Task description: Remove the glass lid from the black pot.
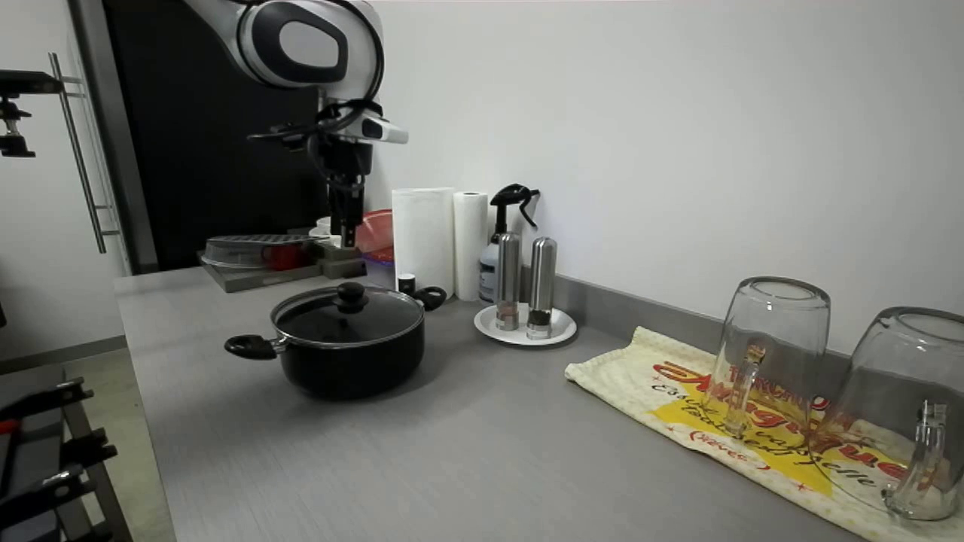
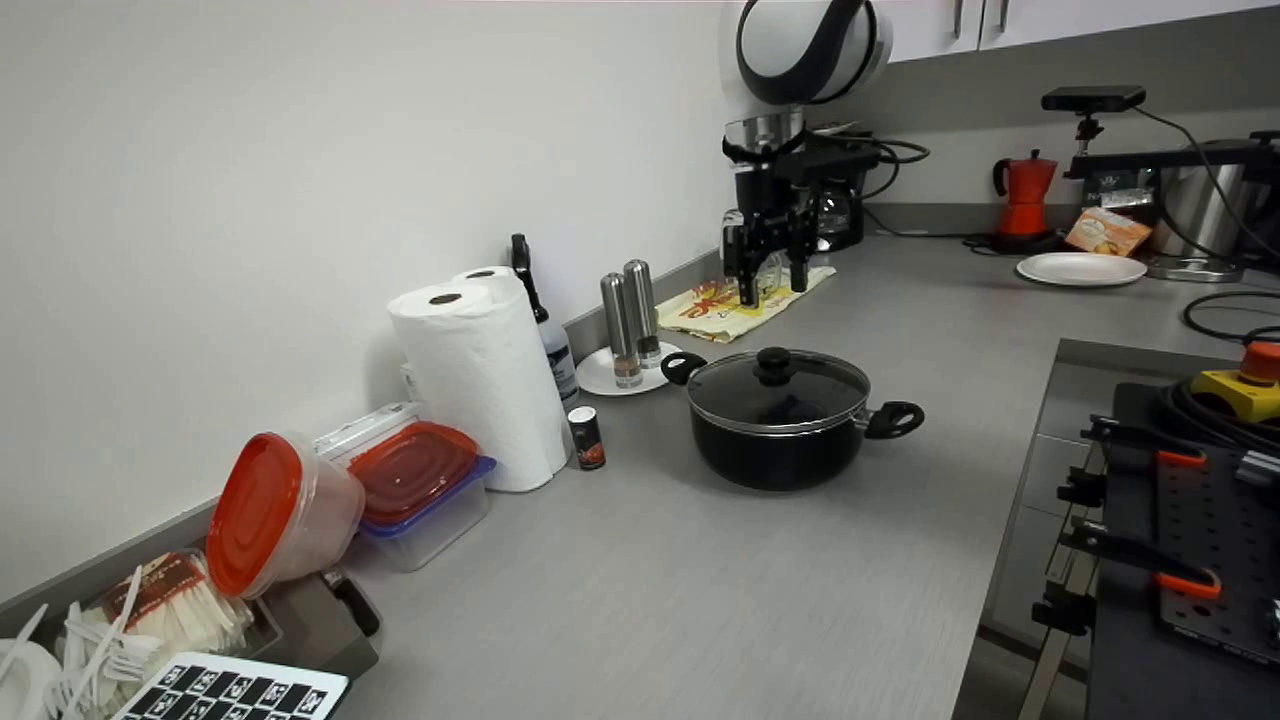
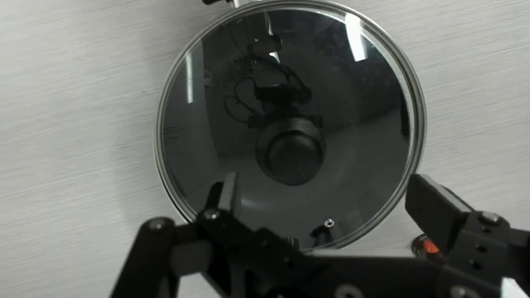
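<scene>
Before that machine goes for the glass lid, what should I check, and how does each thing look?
1. Glass lid seated on the black pot: ok.
2. Gripper open, holding nothing: ok.
3. Black knob upright and uncovered: ok.
4. Gripper roughly above the knob in both exterior views: ok.
5. Knob between the jaws: not ok, the gripper is higher.
6. Lid loose enough to lift: cannot tell.

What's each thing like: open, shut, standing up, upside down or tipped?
Black pot: upright, covered.
Glass lid: on, not lifted off.
Gripper: open, holding nothing.
Glass mugs: upside down.
Dish towel: spread out.
Steel grinders: upright.
Spray bottle: upright.
Paper towel rolls: standing on end.
Spice jar: upright, capped.
Round food container: tipped, lid on.
Red moka pot: upright.
Cabinet doors: shut.
</scene>
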`<state>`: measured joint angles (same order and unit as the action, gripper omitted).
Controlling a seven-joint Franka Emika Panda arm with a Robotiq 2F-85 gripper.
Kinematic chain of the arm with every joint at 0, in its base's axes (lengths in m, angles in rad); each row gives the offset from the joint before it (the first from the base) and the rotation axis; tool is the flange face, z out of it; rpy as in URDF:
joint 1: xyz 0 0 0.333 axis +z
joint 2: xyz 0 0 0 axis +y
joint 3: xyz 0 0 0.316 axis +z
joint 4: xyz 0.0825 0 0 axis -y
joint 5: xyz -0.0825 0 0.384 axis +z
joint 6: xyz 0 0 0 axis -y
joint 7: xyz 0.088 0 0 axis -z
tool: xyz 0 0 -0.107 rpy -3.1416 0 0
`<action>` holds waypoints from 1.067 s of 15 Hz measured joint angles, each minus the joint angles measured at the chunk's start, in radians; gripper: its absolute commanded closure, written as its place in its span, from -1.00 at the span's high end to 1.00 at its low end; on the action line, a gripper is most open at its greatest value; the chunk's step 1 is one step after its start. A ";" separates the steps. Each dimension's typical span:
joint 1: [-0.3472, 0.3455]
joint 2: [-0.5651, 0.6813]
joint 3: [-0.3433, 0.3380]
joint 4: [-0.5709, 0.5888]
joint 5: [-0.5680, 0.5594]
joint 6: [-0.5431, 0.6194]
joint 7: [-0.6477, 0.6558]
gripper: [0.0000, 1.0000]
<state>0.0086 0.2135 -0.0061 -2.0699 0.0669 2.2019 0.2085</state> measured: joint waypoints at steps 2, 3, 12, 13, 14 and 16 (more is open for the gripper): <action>0.000 0.018 -0.001 -0.005 -0.028 0.004 0.023 1.00; 0.000 0.026 -0.002 -0.009 -0.039 0.010 0.035 1.00; 0.008 0.078 -0.005 -0.009 -0.046 0.096 0.192 1.00; 0.010 0.085 -0.008 -0.009 -0.046 0.107 0.208 1.00; 0.012 0.092 -0.011 -0.009 -0.046 0.117 0.223 1.00; 0.018 0.110 -0.019 -0.008 -0.046 0.136 0.250 1.00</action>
<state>0.0262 0.3235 -0.0247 -2.0778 0.0211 2.3381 0.4581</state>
